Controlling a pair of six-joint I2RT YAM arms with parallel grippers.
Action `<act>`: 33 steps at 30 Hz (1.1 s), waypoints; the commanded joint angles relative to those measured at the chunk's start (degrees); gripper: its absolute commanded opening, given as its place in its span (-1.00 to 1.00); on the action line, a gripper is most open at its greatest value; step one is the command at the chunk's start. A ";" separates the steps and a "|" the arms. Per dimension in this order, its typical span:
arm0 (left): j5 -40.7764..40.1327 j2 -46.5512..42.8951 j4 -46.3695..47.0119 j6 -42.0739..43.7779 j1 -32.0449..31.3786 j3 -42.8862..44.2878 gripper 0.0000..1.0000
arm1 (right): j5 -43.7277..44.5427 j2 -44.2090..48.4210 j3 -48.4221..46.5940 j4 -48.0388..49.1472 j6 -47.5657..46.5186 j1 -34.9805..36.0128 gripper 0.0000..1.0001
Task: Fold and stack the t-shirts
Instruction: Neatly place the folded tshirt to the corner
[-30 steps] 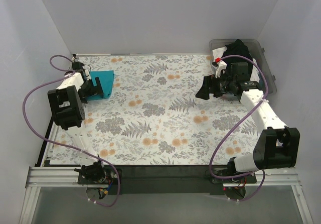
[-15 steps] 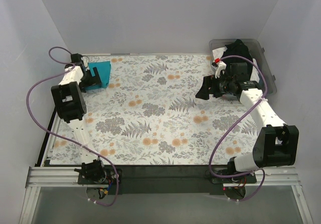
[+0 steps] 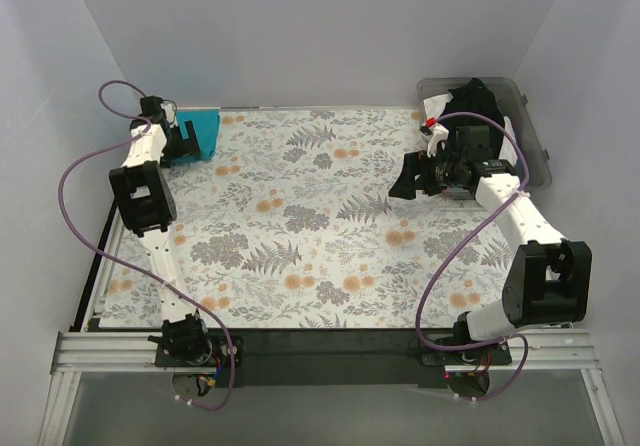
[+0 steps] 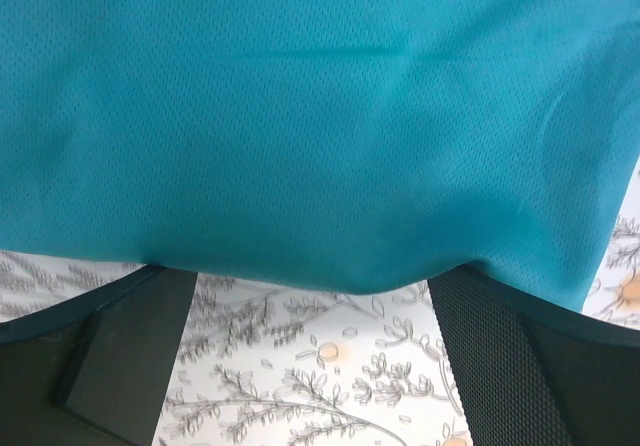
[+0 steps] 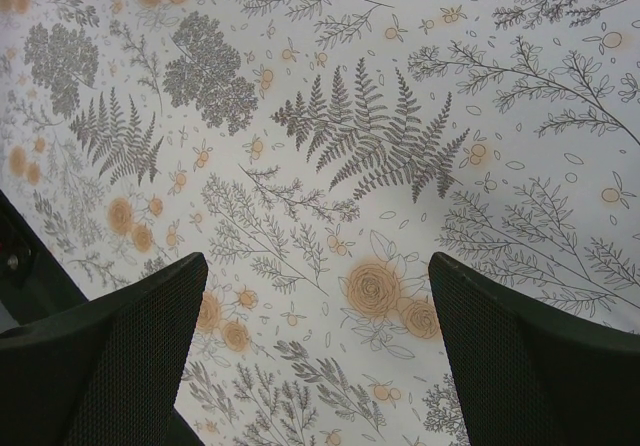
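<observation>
Top external view: a folded solid teal cloth t-shirt (image 3: 202, 128) is seen at the far left corner of the floral-clothed surface (image 3: 320, 226), with the left tool (image 3: 184, 146) set right against its near-left edge. In the left wrist view the fingers (image 4: 120, 356) are spread wide with nothing clamped, and the teal edge is draped over their tips. A crumpled black cloth t-shirt (image 3: 474, 98) is heaped in a clear plastic bin (image 3: 535, 151) at the far right corner. The right tool (image 3: 408, 178) is held above the floral cloth, apart and empty, pointed toward the centre, with the bin just behind it. The right arm is judged far nearer to the black shirt, so a turn back toward the bin is likely needed. The heap's long axis cannot be told.
</observation>
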State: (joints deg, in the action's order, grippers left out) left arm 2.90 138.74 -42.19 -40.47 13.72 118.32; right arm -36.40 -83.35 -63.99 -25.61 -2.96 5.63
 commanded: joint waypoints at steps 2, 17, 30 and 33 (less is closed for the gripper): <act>5.53 4.71 -4.11 0.74 0.17 2.17 0.97 | -1.04 -0.15 -3.25 -0.14 0.33 -0.35 0.97; 19.60 -26.65 -11.67 2.59 0.17 -4.15 0.96 | 4.49 6.26 -7.73 -6.47 -4.33 -1.32 0.97; 36.74 -54.61 -13.88 7.60 0.08 -27.68 0.96 | 12.05 19.89 -0.62 -13.94 -7.23 -2.81 0.97; 36.92 -61.55 -11.95 7.86 0.08 -36.56 0.96 | 12.59 22.70 3.33 -14.73 -7.41 -3.08 0.97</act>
State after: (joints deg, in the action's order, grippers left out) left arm 37.26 82.39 -54.81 -33.76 13.76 87.26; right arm -25.50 -62.22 -63.72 -37.65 -9.26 3.07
